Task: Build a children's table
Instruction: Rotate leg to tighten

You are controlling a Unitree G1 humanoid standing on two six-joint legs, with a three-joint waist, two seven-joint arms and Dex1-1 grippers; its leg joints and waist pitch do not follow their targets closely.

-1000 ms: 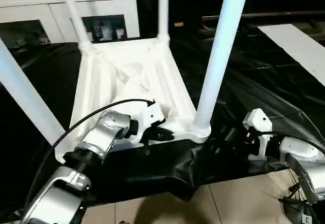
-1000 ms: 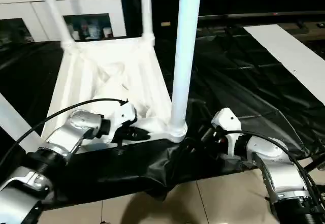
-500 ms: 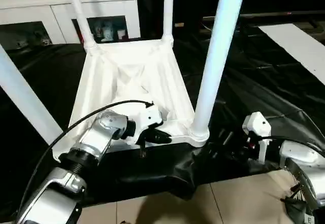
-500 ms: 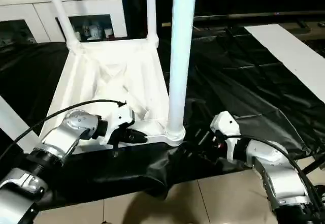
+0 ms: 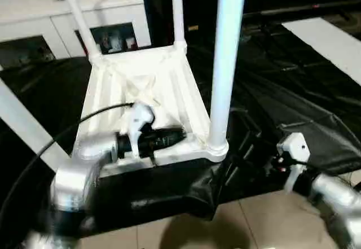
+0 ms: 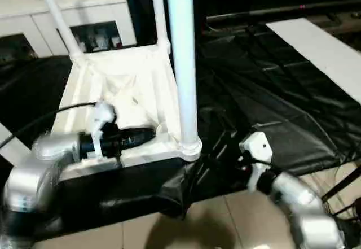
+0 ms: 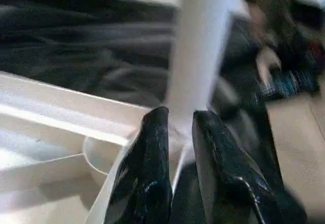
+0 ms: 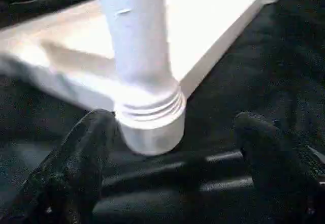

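While you look down over the forearms, you get these readings:

Tabletop (image 5: 141, 85): upside down on the black sheet (image 5: 293, 91), ribbed underside facing up, four legs standing in its corner sockets.

Near leg (image 5: 224, 57): upright in the near right corner socket (image 5: 216, 146), just beside both grippers.

Left gripper (image 5: 177, 134): lies level over the tabletop's near edge, pointing at the near leg's base.

Left fingers (image 7: 147, 178): you see them parted by a narrow gap, nothing clamped between them; the tips sit just short of the socket, and you cannot tell whether they touch it.

Right gripper (image 8: 172, 132): low over the black sheet, on the other side of the same corner.

Right fingers (image 8: 84, 153): you see them spread wide, one to each side of the socket's ringed collar, holding nothing; whether the nearer pad touches the collar you cannot tell.

Cabinet (image 5: 67, 17): white, glass doors, beyond the tabletop's far end.

Floor (image 5: 248, 226): pale tiles at the sheet's near edge.
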